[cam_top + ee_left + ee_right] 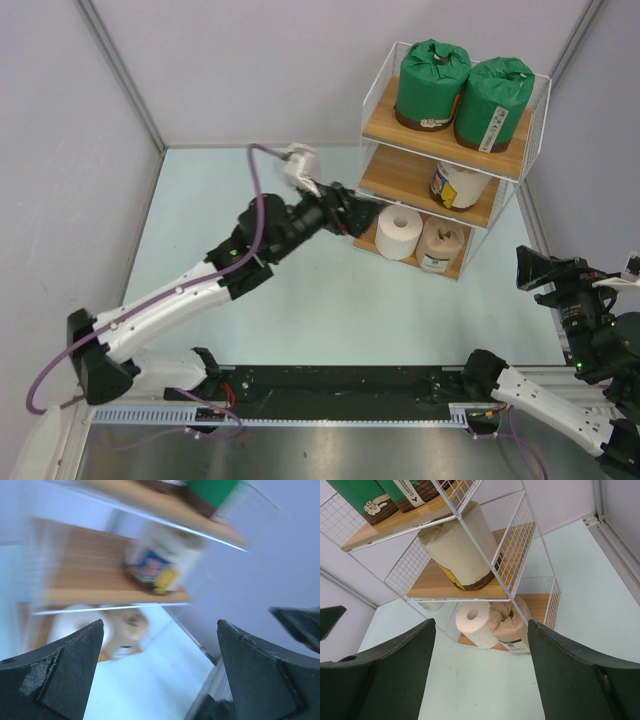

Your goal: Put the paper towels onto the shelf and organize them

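Note:
The shelf (388, 176) stands at the back right. Two green-wrapped rolls (432, 85) (493, 103) stand on its top board. A pale wrapped roll with a label (457, 185) stands on the middle board. A bare white roll (398, 232) and a tan roll (441, 243) stand on the bottom board. My left gripper (362, 215) is open and empty, right at the shelf's left side beside the white roll. My right gripper (528, 268) is open and empty, to the right of the shelf. Its wrist view shows the white roll (477, 625), the tan roll (507, 625) and a pale shape (431, 605) behind the mesh.
The left wrist view is blurred; it shows the labelled roll (165, 555) on the middle board (90, 570). Grey walls close in the pale table (330, 310) on the left and at the back. A black rail (340, 385) runs along the near edge.

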